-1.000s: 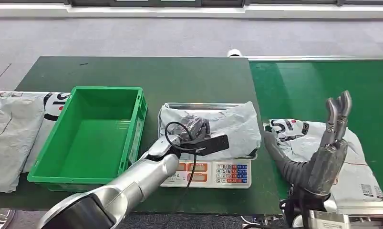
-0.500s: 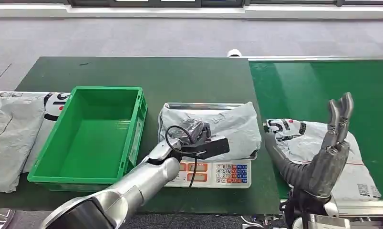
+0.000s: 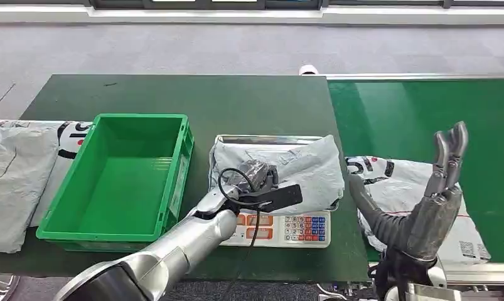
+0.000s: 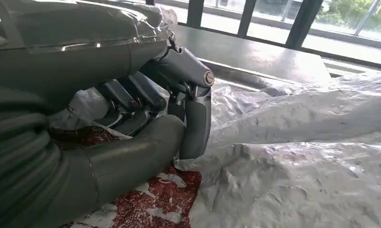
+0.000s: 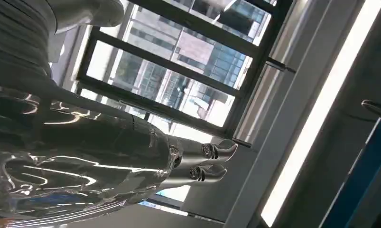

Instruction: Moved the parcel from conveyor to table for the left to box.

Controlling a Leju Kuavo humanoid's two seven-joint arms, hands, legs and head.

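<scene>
A grey-white plastic parcel lies crumpled on the steel tray of a scale on the dark green table. My left hand rests on the parcel's left part. In the left wrist view the left hand has its thumb and fingers curled into the wrinkled parcel film, gripping it. My right hand is raised over the conveyor's near edge, fingers straight up and apart, holding nothing; the right hand points at the windows in its wrist view.
An empty green crate stands just left of the scale. Another white parcel lies on the green conveyor behind my right hand. More parcels lie at the table's left end.
My left hand has pulled slightly nearer on the scale parcel, bunching the film. The conveyor parcel has drifted a little left. My right hand stays raised.
</scene>
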